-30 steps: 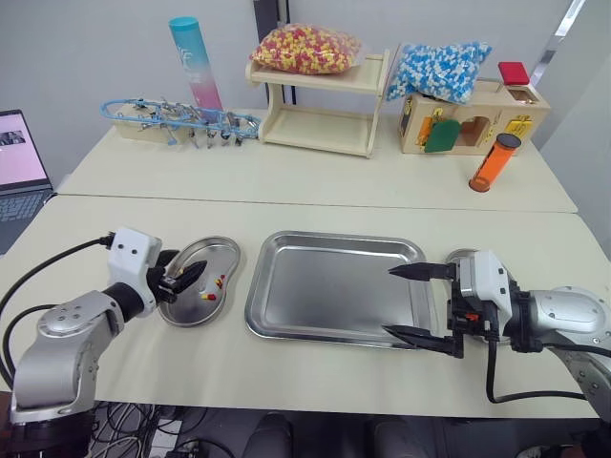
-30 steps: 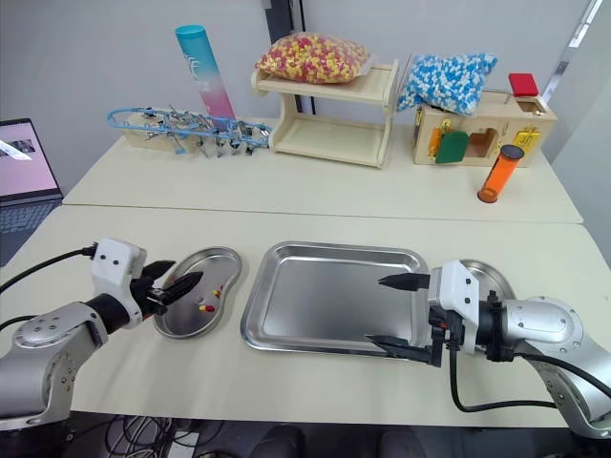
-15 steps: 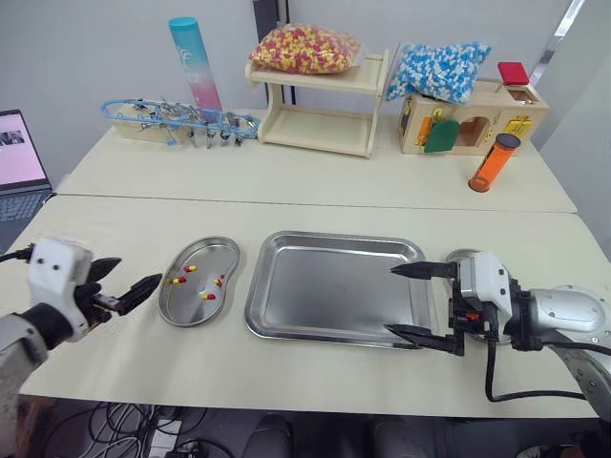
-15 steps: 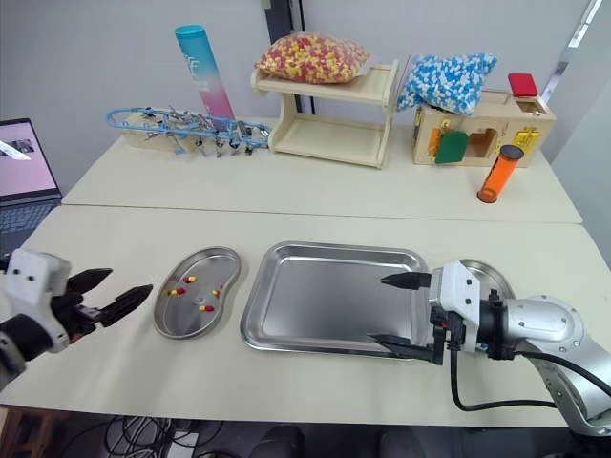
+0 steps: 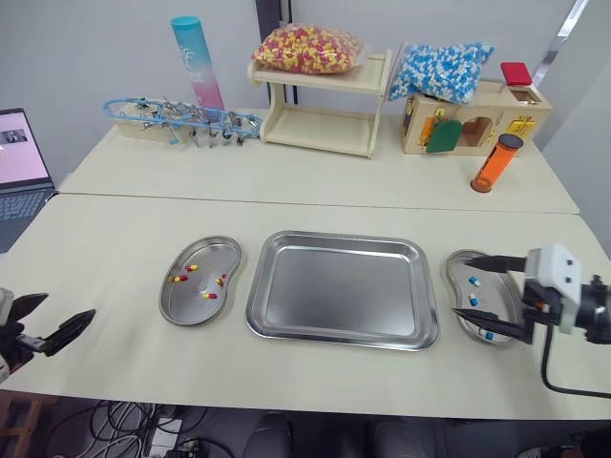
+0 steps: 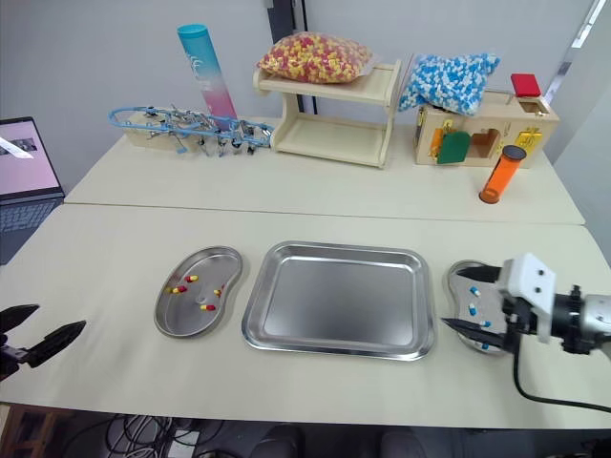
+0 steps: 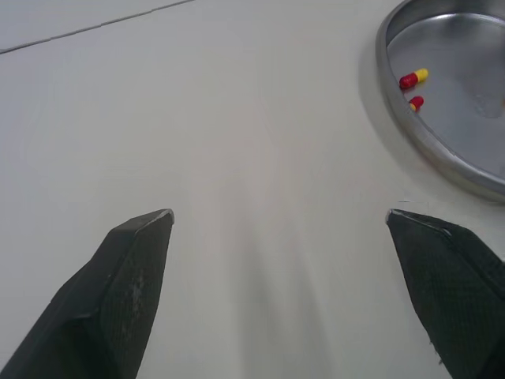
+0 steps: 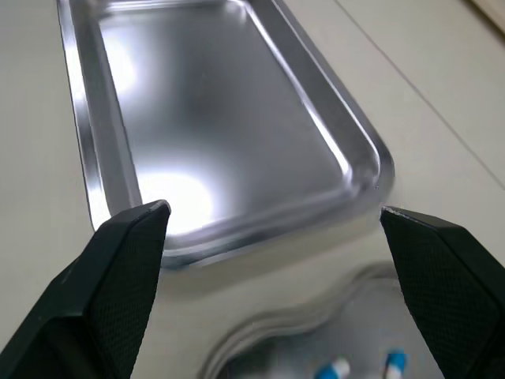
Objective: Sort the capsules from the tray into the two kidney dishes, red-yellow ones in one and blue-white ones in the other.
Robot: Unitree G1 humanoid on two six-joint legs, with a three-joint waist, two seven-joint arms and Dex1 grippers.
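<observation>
Left eye view: the left gripper (image 5: pixel 70 305) has been drawn back from over the left kidney dish (image 5: pixel 225 252) to the near-left edge of the desk (image 5: pixel 124 229), well apart from the dish. The right gripper (image 5: pixel 461 285) has been pulled right, off the tray's near-right edge, and is now held over the right kidney dish (image 5: pixel 462 260).

The tray (image 5: pixel 334 291) is seen bare, with no capsule on it. Four red-yellow capsules (image 5: pixel 179 278) are counted in the left dish. Blue-white capsules (image 6: pixel 472 291) are seen in the right dish, and no colour is found mixed in either. The sort is therefore judged complete, and both arms are judged to be in retreat.

Pose: both forearms are held low and about level, with the fingers pointed inward toward the tray. Both pairs of jaws are spread wide and nothing is held in either. The wrist views confirm this, with only bare desk, dish and tray seen between the fingers.
</observation>
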